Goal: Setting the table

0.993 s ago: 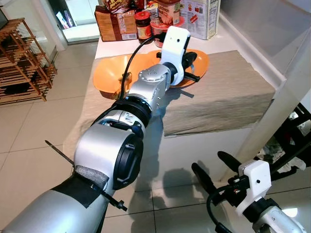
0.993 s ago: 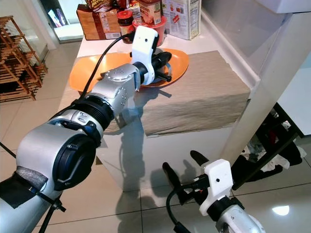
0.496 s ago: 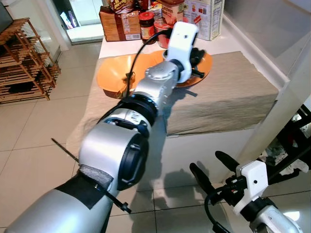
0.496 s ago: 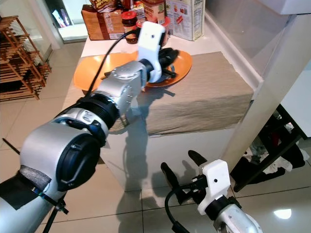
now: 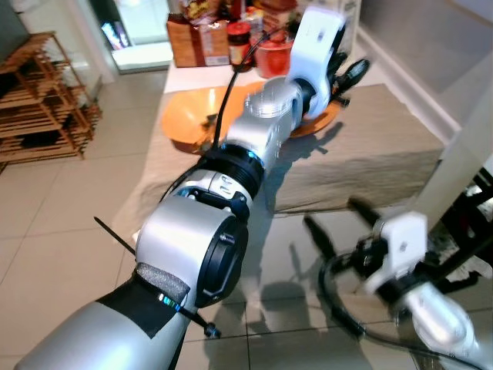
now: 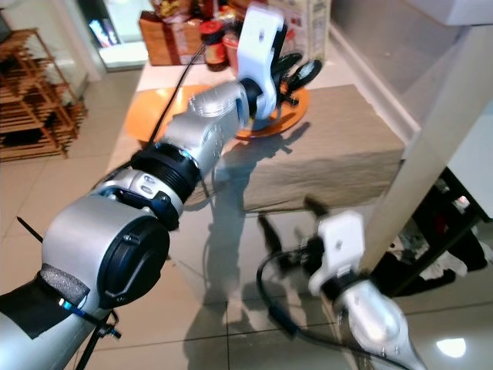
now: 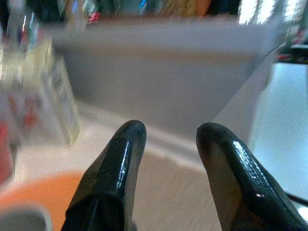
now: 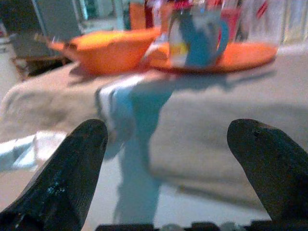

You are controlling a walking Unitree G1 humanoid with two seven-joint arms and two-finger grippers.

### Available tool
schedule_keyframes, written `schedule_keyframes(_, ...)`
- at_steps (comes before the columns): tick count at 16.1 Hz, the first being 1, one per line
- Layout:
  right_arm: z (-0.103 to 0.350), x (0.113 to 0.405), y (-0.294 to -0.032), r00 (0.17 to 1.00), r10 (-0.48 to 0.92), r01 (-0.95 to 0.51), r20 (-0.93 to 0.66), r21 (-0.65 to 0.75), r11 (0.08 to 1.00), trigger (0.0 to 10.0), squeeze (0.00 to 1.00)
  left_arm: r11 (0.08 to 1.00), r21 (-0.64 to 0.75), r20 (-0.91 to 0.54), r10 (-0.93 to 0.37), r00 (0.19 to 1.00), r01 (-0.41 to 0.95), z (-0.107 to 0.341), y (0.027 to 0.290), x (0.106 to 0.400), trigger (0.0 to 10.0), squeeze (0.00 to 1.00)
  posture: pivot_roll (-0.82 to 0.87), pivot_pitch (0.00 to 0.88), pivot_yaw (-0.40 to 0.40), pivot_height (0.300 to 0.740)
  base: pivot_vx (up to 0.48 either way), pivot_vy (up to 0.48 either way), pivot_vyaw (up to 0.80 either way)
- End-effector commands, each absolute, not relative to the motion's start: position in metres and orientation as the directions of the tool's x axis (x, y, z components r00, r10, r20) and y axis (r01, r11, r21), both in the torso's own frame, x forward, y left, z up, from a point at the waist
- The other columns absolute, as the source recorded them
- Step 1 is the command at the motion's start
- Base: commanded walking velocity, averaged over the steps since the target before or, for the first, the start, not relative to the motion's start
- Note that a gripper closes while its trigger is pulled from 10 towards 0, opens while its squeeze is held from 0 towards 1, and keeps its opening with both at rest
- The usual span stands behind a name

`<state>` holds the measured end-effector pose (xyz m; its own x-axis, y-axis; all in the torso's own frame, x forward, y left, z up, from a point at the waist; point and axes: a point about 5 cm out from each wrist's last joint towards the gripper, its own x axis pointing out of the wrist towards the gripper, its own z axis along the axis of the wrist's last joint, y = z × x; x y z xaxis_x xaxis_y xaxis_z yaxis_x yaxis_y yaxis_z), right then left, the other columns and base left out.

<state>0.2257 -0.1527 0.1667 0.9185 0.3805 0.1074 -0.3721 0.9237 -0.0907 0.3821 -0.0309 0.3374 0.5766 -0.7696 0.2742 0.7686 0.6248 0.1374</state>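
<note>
A: In the left eye view, where is the plate (image 5: 327, 123)?
B: Far on the cloth (image 5: 377, 158) that covers the surface (image 5: 202, 77), below the raised left gripper (image 5: 348, 75). Its fingers stand apart, holding nothing. A bowl (image 5: 189, 123) sits left of the plate; jars and boxes stand beyond.

A: And the right eye view?
B: The right gripper (image 6: 289, 235) hangs low and near, off the surface, blurred. The left arm is much the nearer to the plate.

A: The left wrist view?
B: Both fingers (image 7: 115, 178) parted, an orange rim (image 7: 29, 192) beneath and cloth past them.

A: The right wrist view?
B: Fingers (image 8: 67, 173) wide apart, released. It shows a mug (image 8: 195, 38) standing on the plate.
</note>
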Motion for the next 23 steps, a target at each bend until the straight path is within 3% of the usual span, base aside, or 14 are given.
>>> schedule_keyframes(1,0.163,0.230,-0.156,0.928,0.360,-0.353,0.098,-0.081,0.932,10.0,0.00,0.595,0.216,0.328,-0.791,0.516,0.774,0.357,-0.023,0.375,10.0,0.00,-0.20,0.028,0.088,0.740,0.000,0.000,0.00)
schedule_keyframes(3,0.162,0.236,-0.155,0.929,0.357,-0.350,0.099,-0.079,0.933,10.0,0.00,0.588,0.258,0.336,-0.798,0.500,0.766,0.358,-0.005,0.369,10.0,0.00,-0.17,0.014,0.079,0.740,0.000,0.000,0.00)
schedule_keyframes(5,0.159,0.244,-0.150,0.928,0.360,-0.354,0.099,-0.066,0.933,10.0,0.00,0.655,0.279,0.319,-0.753,0.576,0.703,0.350,0.033,0.371,10.0,0.00,-0.12,0.000,0.068,0.740,0.000,0.000,0.00)
schedule_keyframes(6,0.155,0.251,-0.147,0.926,0.365,-0.361,0.098,-0.058,0.931,10.0,0.00,0.753,0.257,0.326,-0.658,0.679,0.606,0.343,0.076,0.372,10.0,0.00,-0.09,0.000,0.062,0.740,0.000,0.000,0.00)
schedule_keyframes(7,0.153,0.254,-0.147,0.926,0.365,-0.361,0.096,-0.057,0.931,10.0,0.00,0.781,0.250,0.332,-0.624,0.707,0.572,0.339,0.092,0.369,10.0,0.00,-0.08,0.000,0.055,0.740,0.000,0.000,0.00)
schedule_keyframes(8,0.151,0.261,-0.147,0.930,0.356,-0.352,0.093,-0.058,0.934,10.0,0.00,0.845,0.229,0.319,-0.534,0.783,0.483,0.324,0.127,0.363,10.0,0.00,-0.06,0.000,0.045,0.740,0.000,0.000,0.00)
schedule_keyframes(10,0.147,0.271,-0.152,0.940,0.330,-0.325,0.088,-0.065,0.943,10.0,0.00,0.923,0.169,0.293,-0.382,0.877,0.346,0.303,0.174,0.348,10.0,0.00,-0.03,0.000,0.025,0.740,0.000,0.000,0.00)
schedule_keyframes(11,0.146,0.273,-0.154,0.942,0.323,-0.318,0.086,-0.074,0.945,10.0,0.00,0.936,0.170,0.282,-0.345,0.895,0.307,0.296,0.185,0.341,10.0,0.00,-0.03,0.000,0.023,0.740,0.000,0.000,0.00)
schedule_keyframes(13,0.141,0.274,-0.158,0.946,0.315,-0.309,0.078,-0.086,0.947,10.0,0.00,0.955,0.137,0.186,-0.287,0.940,0.264,0.254,0.193,0.317,10.0,0.00,-0.02,0.000,0.014,0.740,0.000,0.000,0.00)
schedule_keyframes(14,0.136,0.272,-0.159,0.947,0.310,-0.302,0.082,-0.101,0.948,10.0,0.00,0.947,0.149,0.074,-0.299,0.951,0.286,0.212,0.181,0.299,10.0,0.00,-0.02,0.000,0.014,0.740,0.000,0.000,0.00)
schedule_keyframes(16,0.130,0.269,-0.158,0.948,0.306,-0.297,0.089,-0.102,0.949,10.0,0.00,0.953,0.090,-0.017,-0.289,0.957,0.289,0.164,0.168,0.281,10.0,0.00,-0.02,0.000,0.023,0.740,0.000,0.000,0.00)
schedule_keyframes(18,0.121,0.266,-0.156,0.952,0.294,-0.286,0.086,-0.087,0.954,10.0,0.00,0.983,-0.003,-0.126,-0.185,0.975,0.186,0.110,0.168,0.262,10.0,0.00,-0.03,0.000,0.030,0.740,0.000,0.000,0.00)
schedule_keyframes(23,0.118,0.273,-0.151,0.942,0.321,-0.314,0.093,-0.084,0.946,10.0,0.00,0.989,0.028,-0.032,-0.143,0.989,0.144,0.134,0.163,0.279,10.0,0.00,-0.03,0.000,0.016,0.740,0.000,-0.192,0.00)
